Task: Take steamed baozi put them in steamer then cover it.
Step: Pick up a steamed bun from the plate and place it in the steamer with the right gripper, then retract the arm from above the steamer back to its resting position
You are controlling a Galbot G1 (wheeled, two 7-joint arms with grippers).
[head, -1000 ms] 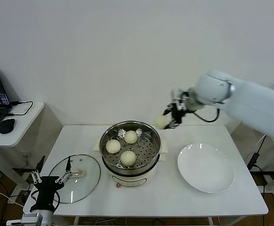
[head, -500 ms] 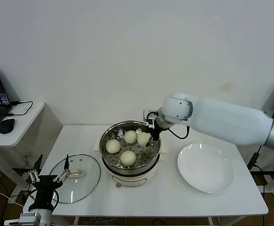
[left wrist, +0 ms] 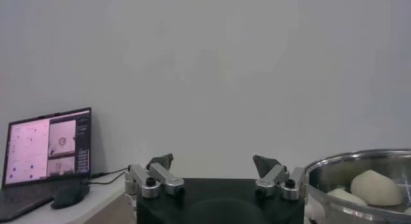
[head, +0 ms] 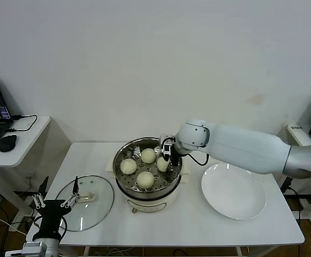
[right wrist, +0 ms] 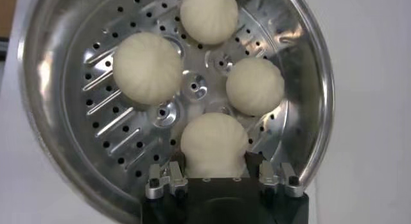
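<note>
Right hand [head: 167, 160] clamps the fourth baozi [right wrist: 213, 145] low inside the steamer [head: 122, 152], setting it in the tray's free spot beside three others; left hand [left wrist: 217, 174], fingers apart, waits near the lid [head: 85, 202].

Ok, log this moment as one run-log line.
right gripper: jaws shut on fourth cream-white baozi | shiny steel steamer pot: three baozi inside | left gripper: open, idle | round glass lid: off

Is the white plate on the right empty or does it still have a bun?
Empty. The plate shows only bare white surface; all four buns are in the steamer, the fourth between the right gripper's fingers.
</note>
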